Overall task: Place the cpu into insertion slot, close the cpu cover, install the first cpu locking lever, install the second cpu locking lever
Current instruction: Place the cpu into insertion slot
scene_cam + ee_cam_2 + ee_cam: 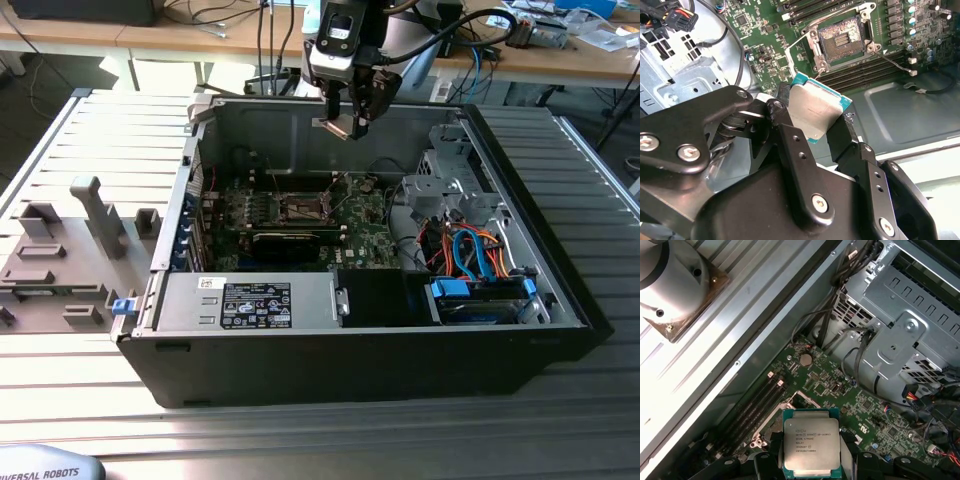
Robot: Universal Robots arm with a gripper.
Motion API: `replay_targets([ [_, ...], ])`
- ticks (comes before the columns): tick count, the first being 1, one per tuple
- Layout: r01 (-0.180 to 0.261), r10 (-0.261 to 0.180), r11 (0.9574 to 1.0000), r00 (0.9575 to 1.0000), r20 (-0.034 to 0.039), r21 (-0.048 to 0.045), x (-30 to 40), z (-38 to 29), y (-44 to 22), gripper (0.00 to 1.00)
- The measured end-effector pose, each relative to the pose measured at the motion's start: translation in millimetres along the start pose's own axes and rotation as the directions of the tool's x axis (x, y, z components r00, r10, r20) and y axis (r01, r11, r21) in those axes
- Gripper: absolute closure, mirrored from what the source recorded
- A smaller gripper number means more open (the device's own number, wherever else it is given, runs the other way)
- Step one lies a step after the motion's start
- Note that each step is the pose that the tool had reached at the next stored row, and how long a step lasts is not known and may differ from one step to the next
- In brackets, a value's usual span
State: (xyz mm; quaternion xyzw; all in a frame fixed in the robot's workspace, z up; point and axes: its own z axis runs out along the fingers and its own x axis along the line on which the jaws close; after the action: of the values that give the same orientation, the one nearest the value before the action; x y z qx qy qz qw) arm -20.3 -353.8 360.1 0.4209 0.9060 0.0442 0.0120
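Observation:
My gripper (343, 124) hangs over the back of the open computer case, shut on the cpu (338, 126). In both wrist views the cpu (814, 111) (811, 442) is a flat silver-grey square with a green-blue rim, pinched at two opposite edges by the black fingers (790, 135). The insertion slot (842, 39) (300, 208) lies bare on the green motherboard below and apart from the chip, its contact field exposed. Two thin wire levers (799, 41) (895, 60) stand swung away from the socket. I cannot tell the cpu cover apart from the socket's metal frame.
A black card (290, 241) lies just in front of the socket. Memory slots (865, 75) flank it. A metal drive cage (450, 180) with orange and blue cables (475, 255) fills the exterior view's right. A labelled silver box (250, 300) sits at the front. Grey fixtures (60, 262) stand outside the case.

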Motion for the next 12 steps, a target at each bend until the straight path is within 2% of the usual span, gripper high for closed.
replay_targets([
  [12, -0.015, 0.015, 0.9999, 0.9999, 0.0014, -0.0003, 0.0, 0.2, 0.0, 0.46],
])
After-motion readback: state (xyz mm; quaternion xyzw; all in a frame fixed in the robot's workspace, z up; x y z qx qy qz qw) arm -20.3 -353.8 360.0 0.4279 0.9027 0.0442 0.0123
